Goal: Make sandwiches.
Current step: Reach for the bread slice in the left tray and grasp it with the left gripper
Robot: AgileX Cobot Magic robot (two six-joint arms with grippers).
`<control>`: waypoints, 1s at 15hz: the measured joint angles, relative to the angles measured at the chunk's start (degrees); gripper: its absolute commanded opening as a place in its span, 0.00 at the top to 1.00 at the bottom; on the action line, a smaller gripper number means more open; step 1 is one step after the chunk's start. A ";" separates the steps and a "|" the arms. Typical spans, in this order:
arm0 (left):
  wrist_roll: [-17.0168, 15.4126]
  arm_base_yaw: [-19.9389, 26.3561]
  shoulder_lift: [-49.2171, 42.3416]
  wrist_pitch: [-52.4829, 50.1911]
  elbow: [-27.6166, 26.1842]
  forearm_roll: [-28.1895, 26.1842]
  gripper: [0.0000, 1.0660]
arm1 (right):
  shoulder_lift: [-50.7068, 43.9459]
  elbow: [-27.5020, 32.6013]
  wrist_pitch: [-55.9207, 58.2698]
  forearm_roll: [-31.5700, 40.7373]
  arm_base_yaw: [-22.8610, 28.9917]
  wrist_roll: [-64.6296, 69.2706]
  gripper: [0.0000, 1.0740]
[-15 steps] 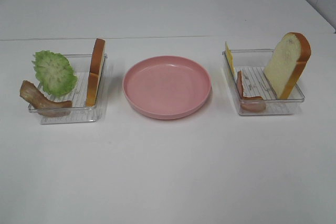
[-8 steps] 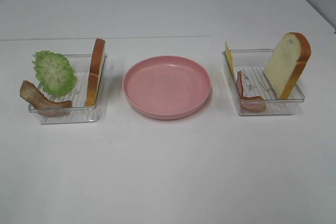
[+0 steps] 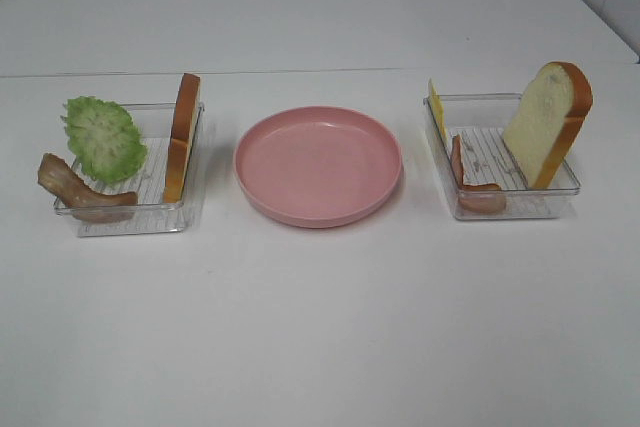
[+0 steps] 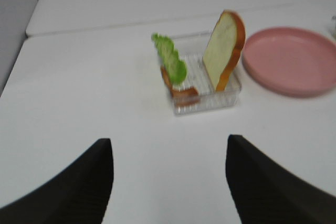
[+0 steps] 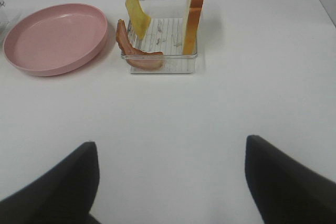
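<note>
The sandwich parts stand apart in two clear trays. In the left tray (image 3: 130,219) are a green lettuce leaf (image 3: 103,137), a bacon strip (image 3: 80,192) and an upright bread slice (image 3: 182,137). The right tray (image 3: 560,192) holds a yellow cheese slice (image 3: 437,107), a second bacon strip (image 3: 475,192) and a leaning bread slice (image 3: 547,122). My left gripper (image 4: 169,145) hangs open well short of the lettuce (image 4: 172,61) and bread (image 4: 224,48). The right gripper (image 5: 170,145) is open too, back from the cheese (image 5: 137,17) and bread (image 5: 194,11). Neither gripper shows in the high view.
A round pink plate (image 3: 318,162) with nothing on it sits between the trays on the white table. It also shows as the pink plate (image 4: 294,61) in the left wrist view and the pink plate (image 5: 52,38) in the right wrist view.
</note>
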 measured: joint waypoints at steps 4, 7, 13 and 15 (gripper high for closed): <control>0.00 0.00 8.88 -21.60 -0.29 -3.38 0.44 | 0.00 0.00 0.00 0.00 0.00 0.00 0.32; 0.00 0.00 24.01 -31.97 -1.72 -5.84 0.44 | 0.00 0.00 0.00 0.00 0.00 0.00 0.32; 0.00 0.00 60.62 -14.50 -24.58 -6.88 0.44 | 0.00 0.00 0.00 0.00 0.00 0.00 0.32; -0.06 0.00 71.39 -4.41 -33.35 -8.19 0.44 | 0.00 0.00 0.00 0.00 0.00 0.00 0.32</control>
